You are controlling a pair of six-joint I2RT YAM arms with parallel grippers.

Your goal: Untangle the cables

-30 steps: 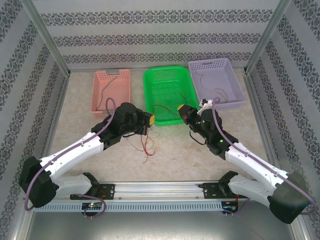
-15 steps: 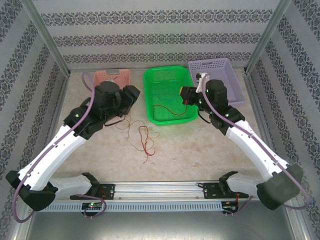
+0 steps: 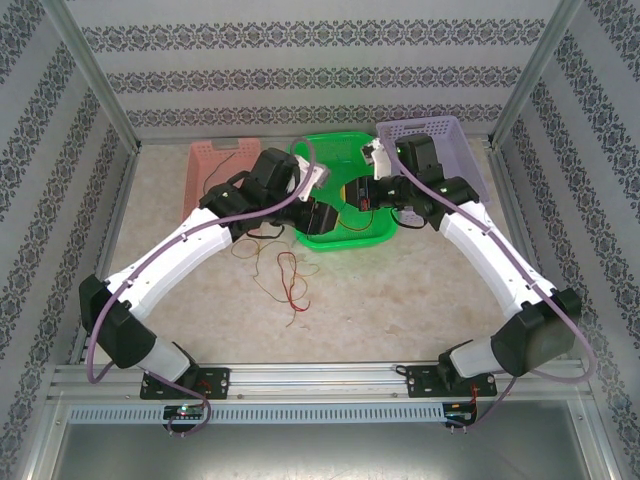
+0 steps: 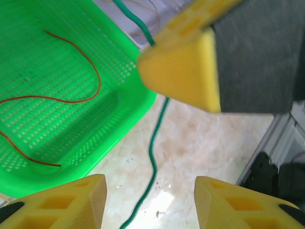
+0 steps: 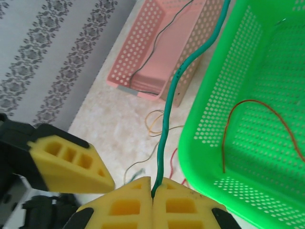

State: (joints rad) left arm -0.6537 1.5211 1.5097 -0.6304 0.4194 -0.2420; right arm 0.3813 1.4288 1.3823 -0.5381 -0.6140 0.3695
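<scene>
My right gripper (image 5: 152, 188) is shut on a thin green cable (image 5: 169, 109) that rises from its fingertips past the pink basket. In the left wrist view the same green cable (image 4: 153, 157) runs over the table between the open fingers of my left gripper (image 4: 150, 205), touching neither. Both grippers meet at the front of the green basket (image 3: 345, 150): left gripper (image 3: 318, 212), right gripper (image 3: 372, 192). A red-orange cable (image 4: 71, 98) lies inside that basket. Red, yellow and brown cables (image 3: 285, 272) lie tangled on the table.
The pink basket (image 5: 157, 52) at the back left holds a dark cable (image 5: 152, 45). A purple basket (image 3: 455, 140) stands at the back right behind my right arm. Patterned walls enclose the table on three sides.
My left arm has swung right from the pink basket to the green basket's front. My right gripper has shifted a little left, and the two grippers are now close together.
</scene>
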